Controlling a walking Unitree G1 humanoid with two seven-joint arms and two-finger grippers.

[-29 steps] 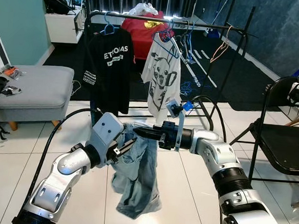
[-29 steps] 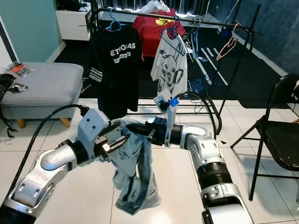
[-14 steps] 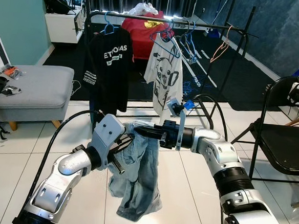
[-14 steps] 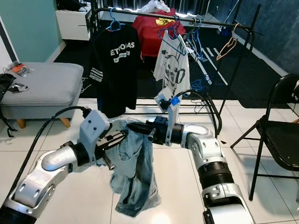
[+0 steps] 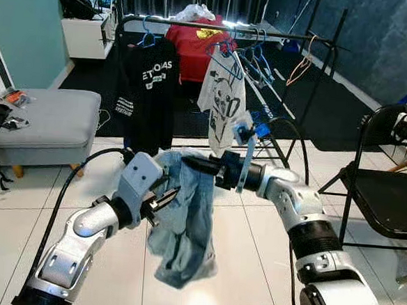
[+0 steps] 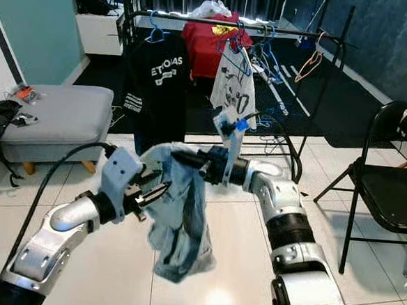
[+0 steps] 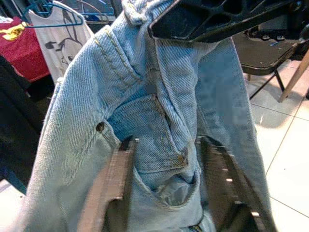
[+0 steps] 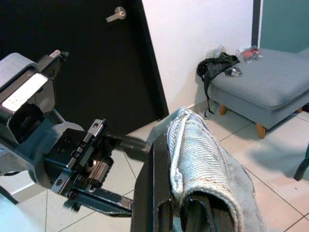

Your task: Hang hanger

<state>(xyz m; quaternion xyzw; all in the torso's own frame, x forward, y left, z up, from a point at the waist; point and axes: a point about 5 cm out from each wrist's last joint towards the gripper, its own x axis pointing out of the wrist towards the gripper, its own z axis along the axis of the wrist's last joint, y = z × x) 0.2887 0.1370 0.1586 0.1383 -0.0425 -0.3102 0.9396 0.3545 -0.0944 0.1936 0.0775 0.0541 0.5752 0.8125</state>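
A pair of light blue jeans hangs in mid-air in front of me, bunched at the waistband. My right gripper is shut on the waistband, which drapes over its fingers. My left gripper is open at the jeans' left side, a little lower. Its fingers stand on either side of a front pocket without squeezing it. The black clothes rack stands beyond, across the room. I cannot make out a hanger in the jeans.
On the rack hang a black T-shirt, a white printed T-shirt, a red garment and several bare hangers. A grey ottoman stands at the left, a black folding chair at the right. White tile floor lies below.
The right gripper has lifted the jeans' waistband higher and a little left. The left gripper has drawn back slightly along the jeans' side. The white T-shirt on the rack has swung.
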